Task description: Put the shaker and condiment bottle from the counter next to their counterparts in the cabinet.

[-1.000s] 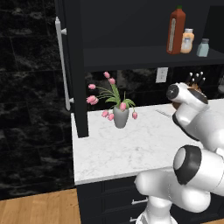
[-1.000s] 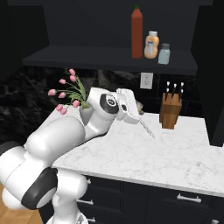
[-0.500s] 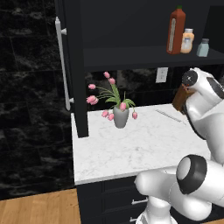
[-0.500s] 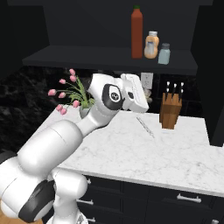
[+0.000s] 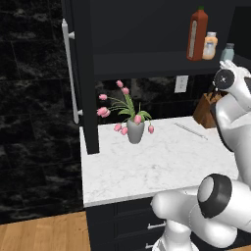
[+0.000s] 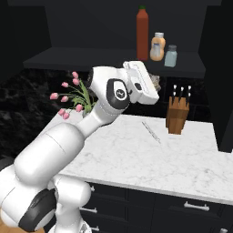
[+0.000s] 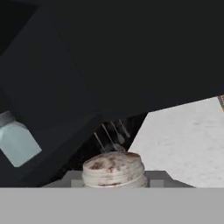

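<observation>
The jaws of the gripper are held wide apart by the shaker. Its silvery-grey, brown-speckled cap sits at the bottom centre of the hand view, between the 2 fingers. In the right base view the white hand sits at centre frame, just below the shelf edge. A speckled bit of the shaker peeks out at the hand's right end.

The cabinet spans the top of the right base view. On its shelf, in the upper right, 3 items stand upright in a row:
- The tall red condiment bottle is on the left.
- The short peach-orange bottle is just beside it.
- The pale blue-grey shaker is on the right, and it also shows at the left edge of the hand view.

In the left base view the cabinet door, with its long silver handle, stands open at upper left. On the white marble counter a knife block stands at right of centre. A vase of pink tulips stands near the door, well apart from the block.
</observation>
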